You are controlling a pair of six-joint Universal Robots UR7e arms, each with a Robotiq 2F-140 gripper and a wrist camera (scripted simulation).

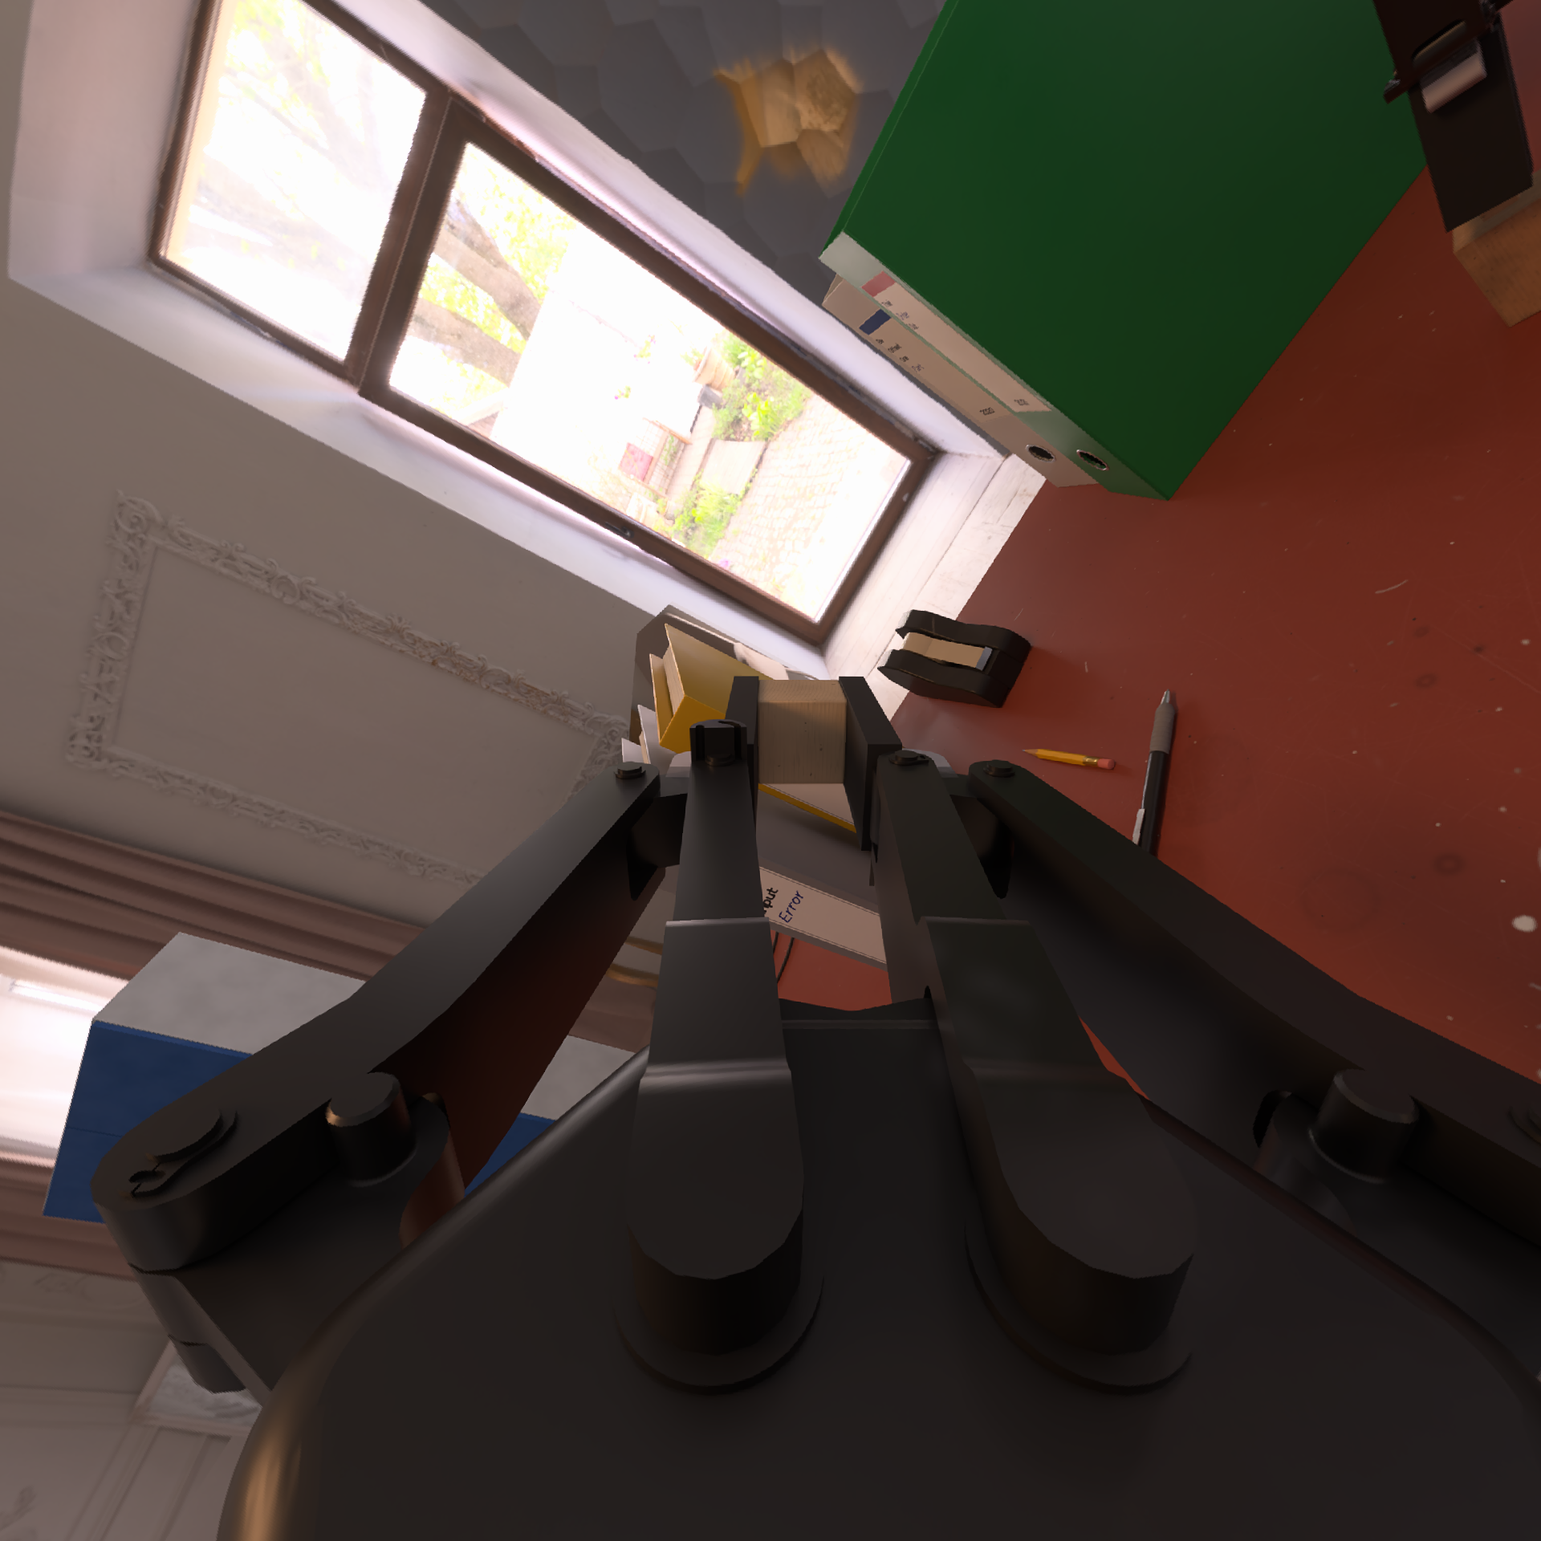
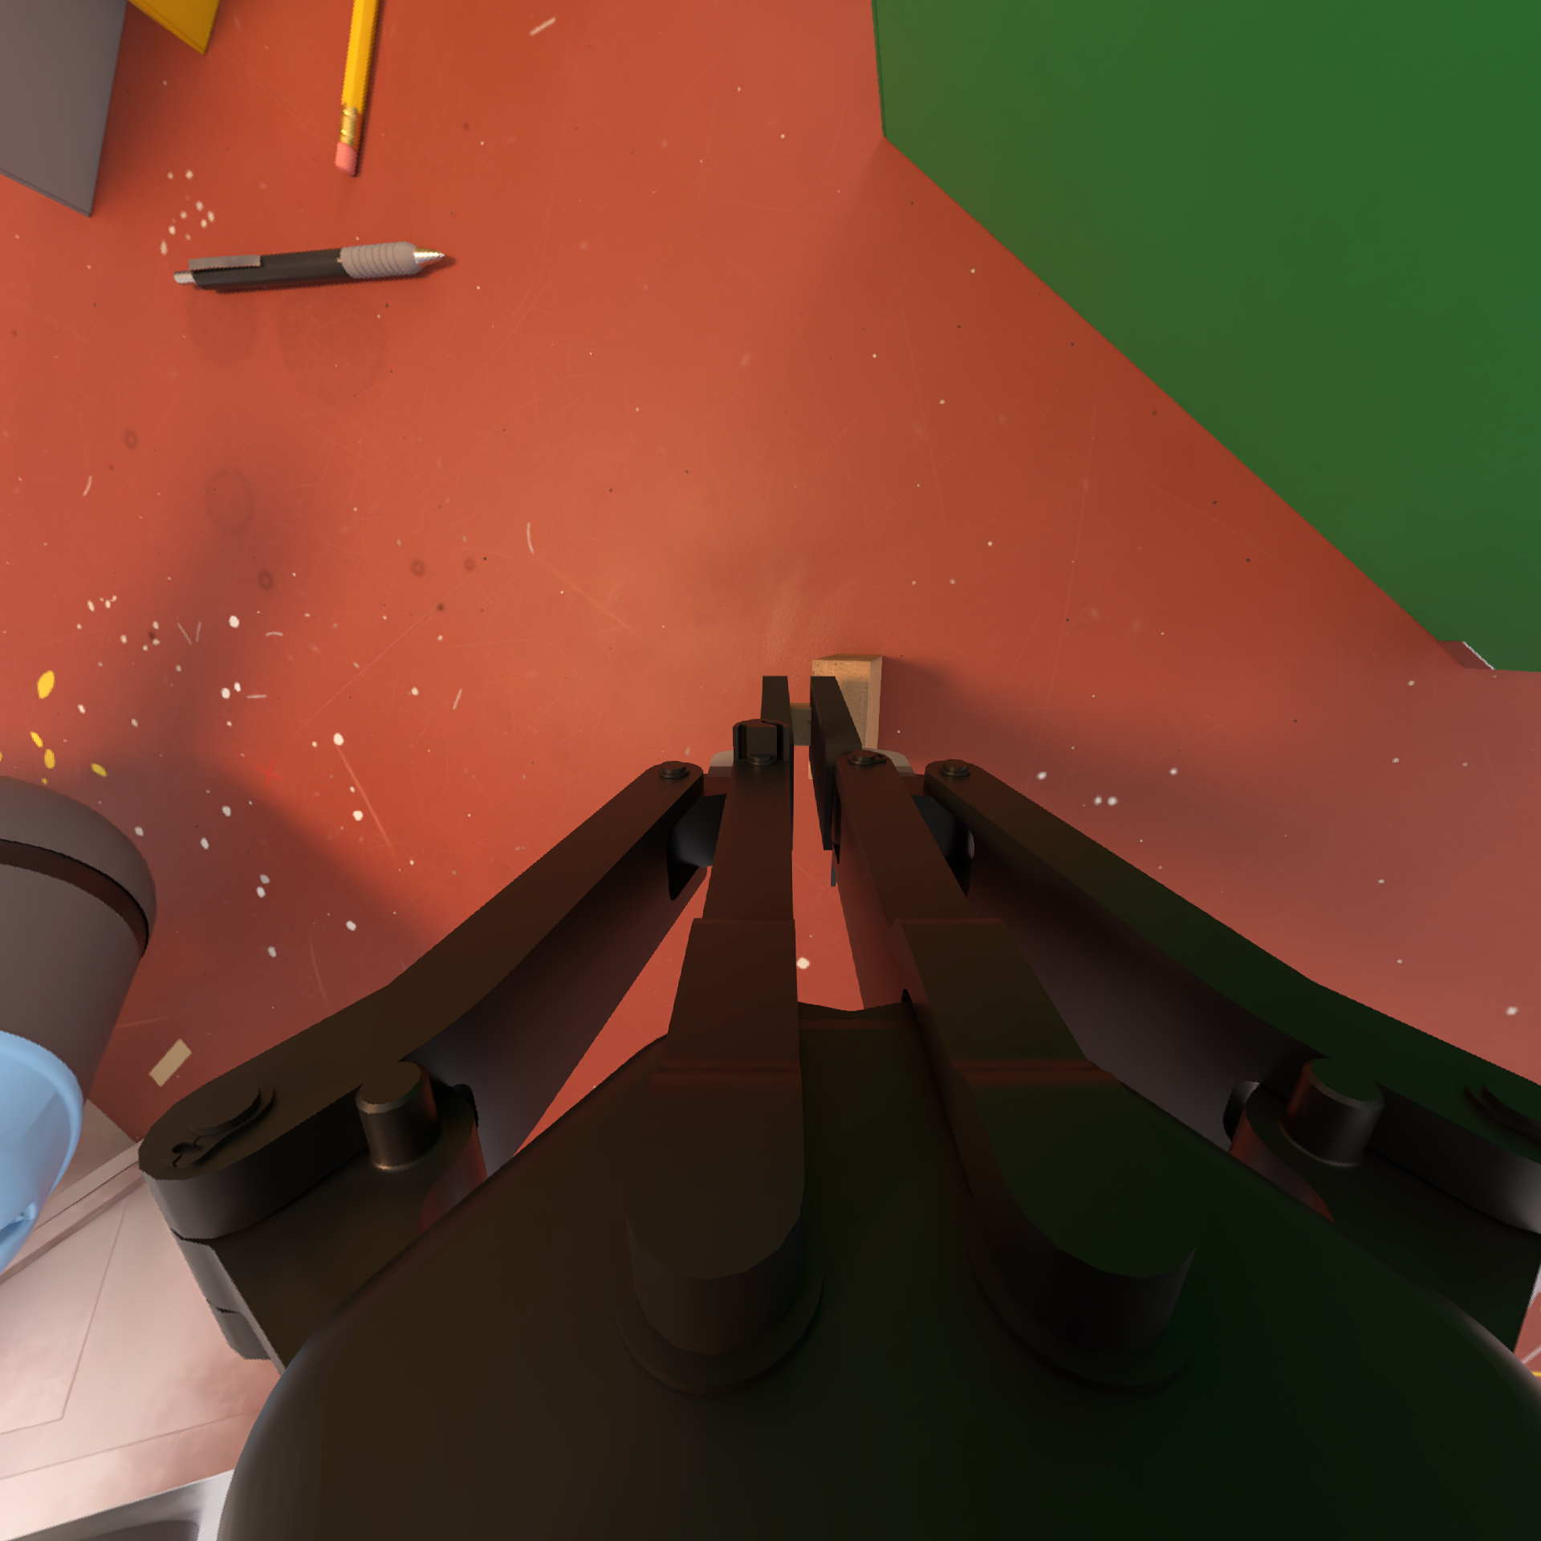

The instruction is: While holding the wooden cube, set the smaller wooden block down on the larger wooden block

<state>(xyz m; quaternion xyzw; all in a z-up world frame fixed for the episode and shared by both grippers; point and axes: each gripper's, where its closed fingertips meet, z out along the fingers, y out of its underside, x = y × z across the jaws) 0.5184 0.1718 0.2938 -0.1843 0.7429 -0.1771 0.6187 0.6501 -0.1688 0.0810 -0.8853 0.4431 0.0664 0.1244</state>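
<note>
My left gripper [image 1: 799, 709] is shut on the pale wooden cube [image 1: 805, 738] and holds it in the air, off the red table [image 1: 1292, 667]. My right gripper [image 2: 799, 705] points down at the table with its fingers nearly together on a thin pale piece, the smaller wooden block [image 2: 800, 719], mostly hidden. A larger wooden block [image 2: 850, 692] stands on the table just beyond the right finger, touching or very close to it. In the left wrist view the right gripper [image 1: 1472, 167] stands over a wooden block [image 1: 1501, 275] at the top right.
Green binders [image 1: 1126, 208] [image 2: 1251, 250] lie by the blocks. A pen [image 1: 1155, 767] [image 2: 308, 265], a pencil [image 1: 1071, 759] [image 2: 358, 83] and a black tape dispenser [image 1: 959, 659] lie on the table. A grey tray with a yellow box [image 1: 692, 700] sits behind the cube. An arm base [image 2: 67, 917] stands at left.
</note>
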